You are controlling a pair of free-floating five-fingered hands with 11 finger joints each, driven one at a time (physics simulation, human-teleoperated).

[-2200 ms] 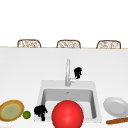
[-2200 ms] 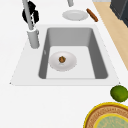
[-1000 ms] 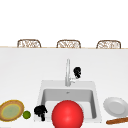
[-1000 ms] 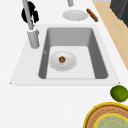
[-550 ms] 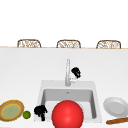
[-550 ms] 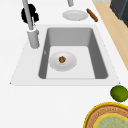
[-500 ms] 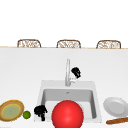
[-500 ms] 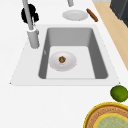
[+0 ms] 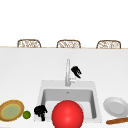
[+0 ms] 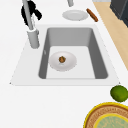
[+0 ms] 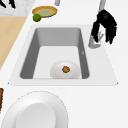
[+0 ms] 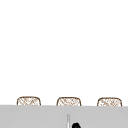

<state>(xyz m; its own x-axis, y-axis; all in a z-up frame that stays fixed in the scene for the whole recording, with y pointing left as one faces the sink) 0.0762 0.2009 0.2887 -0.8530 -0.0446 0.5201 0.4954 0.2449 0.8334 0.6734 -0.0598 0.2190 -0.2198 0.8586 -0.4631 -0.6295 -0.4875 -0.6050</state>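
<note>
Hovering beside faucet (image 9: pixel 67 72), right hand (image 9: pixel 76 71) (fingers relaxed); red ball (image 9: pixel 67 114) blocks sink (image 9: pixel 96 100).

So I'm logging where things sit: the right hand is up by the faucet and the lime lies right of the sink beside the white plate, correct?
Not quite: the lime lies left of the sink, beside the yellow-rimmed plate, as the front view shows. The right hand is by the faucet.

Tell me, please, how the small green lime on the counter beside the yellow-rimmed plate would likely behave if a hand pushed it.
The lime looks round and lies free on the flat counter, so a push would probably set it rolling. It sits close to the yellow-rimmed plate, which might stop it on that side. The left hand is nearest; its smooth skin could slip from a loose hold.
</note>
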